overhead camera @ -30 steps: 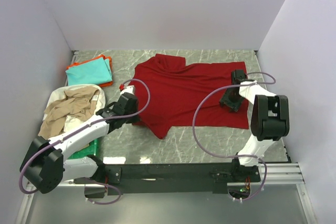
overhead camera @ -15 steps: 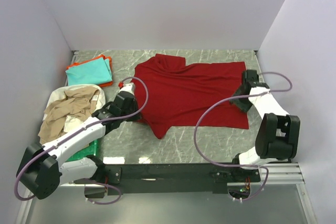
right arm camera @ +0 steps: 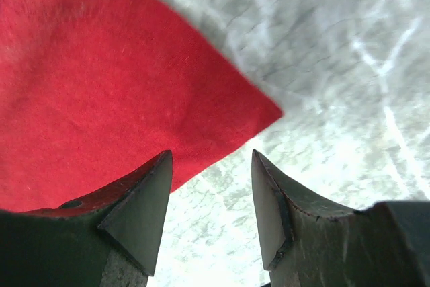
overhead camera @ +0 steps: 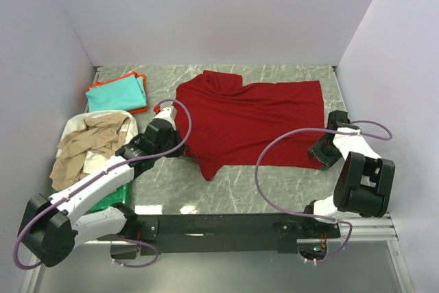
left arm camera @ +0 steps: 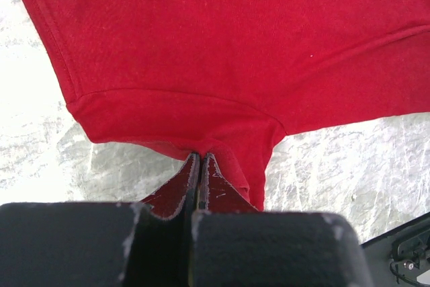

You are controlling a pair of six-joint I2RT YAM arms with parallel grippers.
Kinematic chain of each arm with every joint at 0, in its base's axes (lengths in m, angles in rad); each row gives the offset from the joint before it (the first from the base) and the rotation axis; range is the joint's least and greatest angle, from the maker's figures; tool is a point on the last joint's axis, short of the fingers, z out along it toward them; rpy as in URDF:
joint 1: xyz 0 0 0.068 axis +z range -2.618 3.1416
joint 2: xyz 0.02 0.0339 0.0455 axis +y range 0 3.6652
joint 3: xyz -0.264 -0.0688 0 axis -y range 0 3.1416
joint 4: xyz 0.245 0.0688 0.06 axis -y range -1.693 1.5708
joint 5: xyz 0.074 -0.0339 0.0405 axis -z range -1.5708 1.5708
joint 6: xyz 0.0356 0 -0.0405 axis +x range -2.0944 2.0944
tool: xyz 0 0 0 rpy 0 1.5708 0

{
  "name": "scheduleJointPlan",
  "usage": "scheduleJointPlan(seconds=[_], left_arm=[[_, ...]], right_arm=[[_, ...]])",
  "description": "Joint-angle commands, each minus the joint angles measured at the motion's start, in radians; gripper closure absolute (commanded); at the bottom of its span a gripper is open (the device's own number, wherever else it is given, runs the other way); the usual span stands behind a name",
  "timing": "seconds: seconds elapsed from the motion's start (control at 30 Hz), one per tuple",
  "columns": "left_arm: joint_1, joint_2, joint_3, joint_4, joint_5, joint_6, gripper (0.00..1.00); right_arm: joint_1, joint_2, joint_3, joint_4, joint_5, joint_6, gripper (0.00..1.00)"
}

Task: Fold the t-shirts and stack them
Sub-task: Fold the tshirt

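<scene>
1. The left fingers (left arm camera: pixel 199 164) are pressed together, and the near edge of the dark red t-shirt (left arm camera: pixel 222 52) is pinched between their tips, where the cloth is gathered into a small pucker beside a sleeve.
2. The right fingers (right arm camera: pixel 156 179) are spread apart and nothing is held between them. One of them is seen over the cloth of the dark red t-shirt (right arm camera: pixel 80 85), the other over bare surface (right arm camera: pixel 349 58), and the garment's pointed corner lies just ahead of the gap.
3. In the top view the dark red t-shirt (overhead camera: pixel 254 121) is spread flat across the middle of the grey marbled surface (overhead camera: pixel 233 186). The left fingers (overhead camera: pixel 177 147) are placed at its near left edge and the right fingers (overhead camera: pixel 321 156) at its near right corner.
4. A folded teal t-shirt (overhead camera: pixel 116 94) is laid on an orange t-shirt (overhead camera: pixel 140 110) at the far left corner, well apart from the red one.
5. Nearer on the left, a crumpled beige t-shirt (overhead camera: pixel 92 143) is heaped on a white t-shirt (overhead camera: pixel 75 125). Both rest over a green tray (overhead camera: pixel 110 195), of which only the near edge is seen, beside the left arm.
</scene>
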Motion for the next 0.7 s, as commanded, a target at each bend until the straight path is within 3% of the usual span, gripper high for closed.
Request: scheduleJointPlan(seconds=[0.0, 0.2, 0.67], left_arm=[[0.002, -0.022, 0.007, 0.035, 0.015, 0.011, 1.00], [0.004, -0.022, 0.010, 0.025, 0.007, 0.009, 1.00], [0.002, -0.031, 0.005, 0.019, -0.010, 0.005, 0.99]], right_arm=[[-0.039, -0.041, 0.001, 0.005, 0.047, -0.017, 0.43], [-0.073, -0.012, -0.025, 0.061, 0.021, -0.027, 0.45], [-0.097, 0.077, -0.021, 0.146, 0.002, -0.025, 0.64]])
